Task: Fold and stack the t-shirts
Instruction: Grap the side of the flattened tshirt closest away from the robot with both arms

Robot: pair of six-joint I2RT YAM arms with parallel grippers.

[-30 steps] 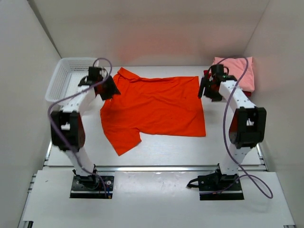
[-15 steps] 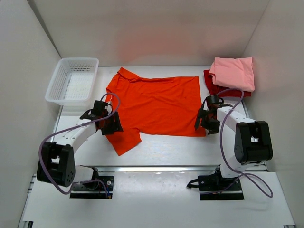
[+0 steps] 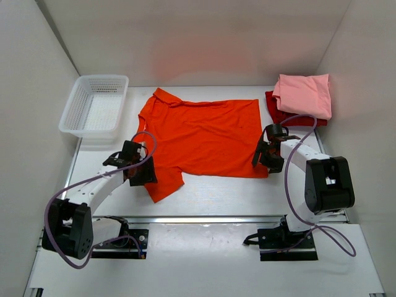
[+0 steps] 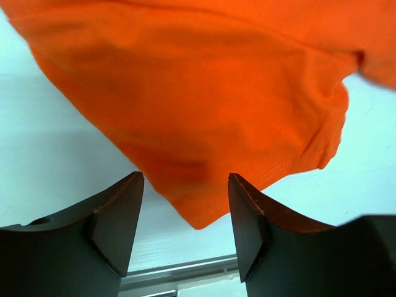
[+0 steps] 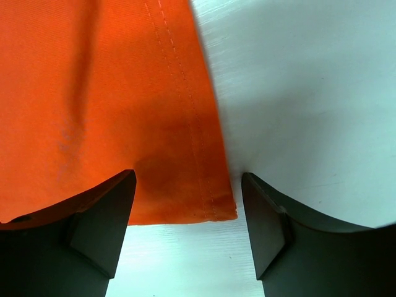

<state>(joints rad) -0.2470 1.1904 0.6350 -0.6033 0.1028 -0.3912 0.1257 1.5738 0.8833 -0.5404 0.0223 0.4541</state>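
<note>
A white mesh basket [image 3: 69, 124] stands just left of an orange collared t-shirt [image 3: 204, 133], which lies spread flat on the table [image 3: 216, 193]. The left gripper [image 3: 141, 172] hangs over the shirt's near-left sleeve, jaws wide, holding nothing. The right gripper [image 3: 267, 154] hangs over the shirt's near-right hem corner, jaws also wide and empty. At the shirt's far-right corner, a folded pink t-shirt [image 3: 304, 94] lies on a dark red t-shirt [image 3: 275, 106].
</note>
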